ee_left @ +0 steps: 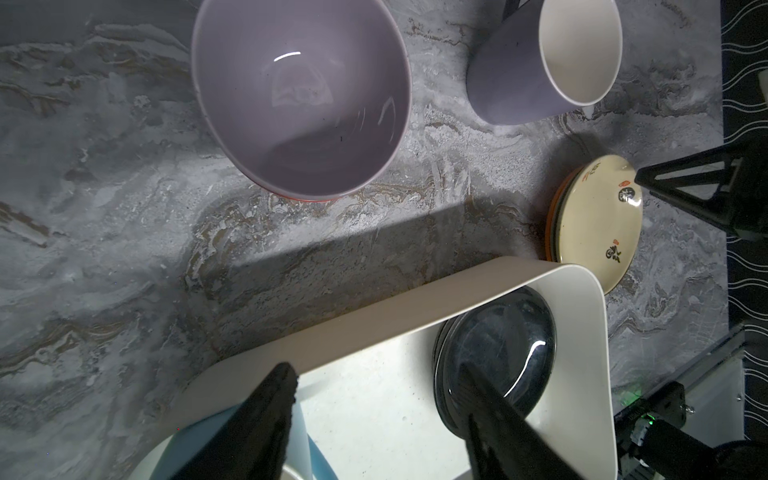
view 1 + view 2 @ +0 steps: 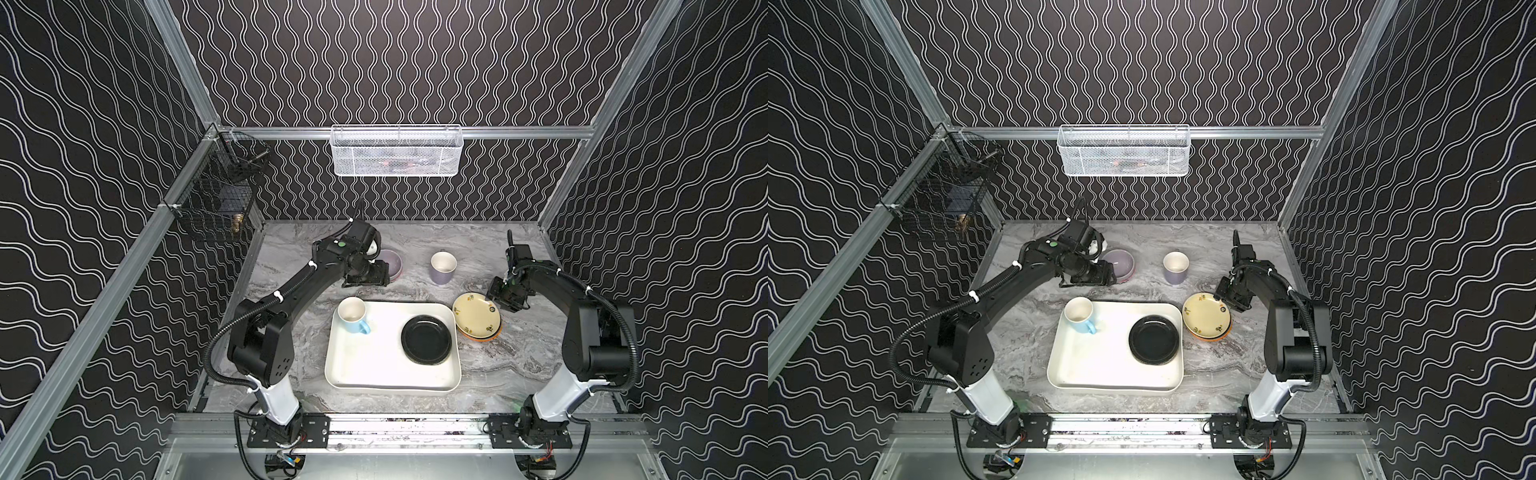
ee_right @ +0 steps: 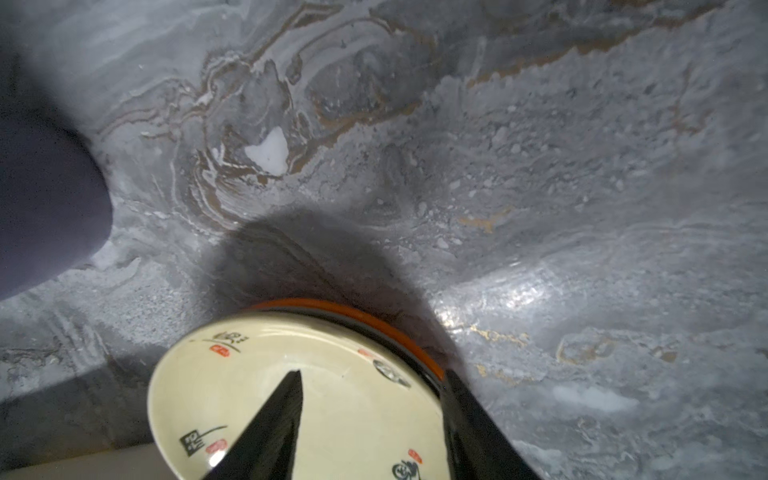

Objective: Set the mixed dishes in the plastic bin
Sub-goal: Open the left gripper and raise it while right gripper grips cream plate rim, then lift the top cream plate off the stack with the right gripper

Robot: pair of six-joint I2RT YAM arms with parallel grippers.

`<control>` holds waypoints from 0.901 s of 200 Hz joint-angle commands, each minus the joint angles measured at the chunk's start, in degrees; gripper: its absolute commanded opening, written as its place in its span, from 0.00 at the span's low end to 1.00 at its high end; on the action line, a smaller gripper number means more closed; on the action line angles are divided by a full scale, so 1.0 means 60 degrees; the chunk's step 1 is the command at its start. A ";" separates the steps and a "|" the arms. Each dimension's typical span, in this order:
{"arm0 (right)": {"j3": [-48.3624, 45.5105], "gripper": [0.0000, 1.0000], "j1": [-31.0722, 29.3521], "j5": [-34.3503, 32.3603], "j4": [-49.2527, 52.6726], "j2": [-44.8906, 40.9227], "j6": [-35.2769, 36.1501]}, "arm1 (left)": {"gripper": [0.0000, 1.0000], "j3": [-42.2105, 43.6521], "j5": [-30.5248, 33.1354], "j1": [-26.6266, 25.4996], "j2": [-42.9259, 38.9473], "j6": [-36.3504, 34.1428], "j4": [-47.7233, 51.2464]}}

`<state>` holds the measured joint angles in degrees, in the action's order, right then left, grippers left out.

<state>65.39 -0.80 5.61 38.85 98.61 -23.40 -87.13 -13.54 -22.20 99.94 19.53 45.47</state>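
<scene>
Bin (image 2: pixel 390 384) holding light blue mug (image 2: pixel 353 318) and black plate (image 2: pixel 426 338). Left gripper (image 1: pixel 376 370), near lavender bowl (image 1: pixel 299 104), fingers apart, empty. Right gripper (image 3: pixel 374 376) straddles pale yellow plate (image 3: pixel 232 386) rim just outside; clamping cannot be told.

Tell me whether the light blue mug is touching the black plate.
Apart: in both top views bare floor of the bin separates the light blue mug from the black plate.
</scene>
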 commanded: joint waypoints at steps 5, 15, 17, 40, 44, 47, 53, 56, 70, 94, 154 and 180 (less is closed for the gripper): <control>-0.0283 0.54 -0.0008 0.0106 -0.0114 -0.0160 -0.0060 | 0.66 -0.0007 -0.0466 0.0033 0.0073 -0.0106 -0.0251; -0.0368 0.53 -0.0011 0.0140 -0.0105 -0.0160 -0.0081 | 0.66 -0.0031 -0.0504 0.0037 0.0102 -0.0106 -0.0266; -0.0373 0.53 -0.0006 0.0154 -0.0103 -0.0160 -0.0076 | 0.66 -0.0033 -0.0510 0.0037 0.0098 -0.0105 -0.0268; -0.0587 0.48 -0.0016 0.0210 -0.0179 -0.0131 -0.0152 | 0.66 -0.0009 -0.0559 0.0052 0.0080 -0.0092 -0.0346; -0.0617 0.48 -0.0011 0.0174 -0.0167 -0.0117 -0.0163 | 0.66 0.0005 -0.0569 0.0059 0.0075 -0.0091 -0.0357; -0.0638 0.47 -0.0019 0.0145 -0.0161 -0.0104 -0.0171 | 0.66 0.0016 -0.0570 0.0056 0.0072 -0.0091 -0.0370; -0.0674 0.46 -0.0006 0.0111 -0.0159 -0.0088 -0.0165 | 0.66 0.0031 -0.0578 0.0052 0.0058 -0.0091 -0.0385; -0.0704 0.45 -0.0005 0.0093 -0.0161 -0.0074 -0.0148 | 0.66 0.0034 -0.0584 0.0052 0.0048 -0.0091 -0.0386; -0.0775 0.44 -0.0008 -0.0051 -0.0148 -0.0047 -0.0180 | 0.66 0.0093 -0.0587 0.0065 0.0008 -0.0080 -0.0434; -0.0928 0.43 -0.0025 -0.0111 -0.0173 -0.0028 -0.0201 | 0.66 0.0200 -0.0542 0.0079 -0.0080 -0.0069 -0.0503; -0.1265 0.20 -0.0013 -0.0313 -0.0107 -0.0254 -0.0420 | 0.66 0.0533 -0.0497 0.0136 -0.0265 -0.0063 -0.0621; -0.1310 0.15 -0.0013 -0.0281 -0.0099 -0.0383 -0.0481 | 0.66 0.0532 -0.0539 0.0147 -0.0263 -0.0047 -0.0621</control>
<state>58.13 -0.78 6.31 37.26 96.40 -25.04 -83.99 -16.43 -21.52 98.76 19.57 42.44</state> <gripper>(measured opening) 0.164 0.664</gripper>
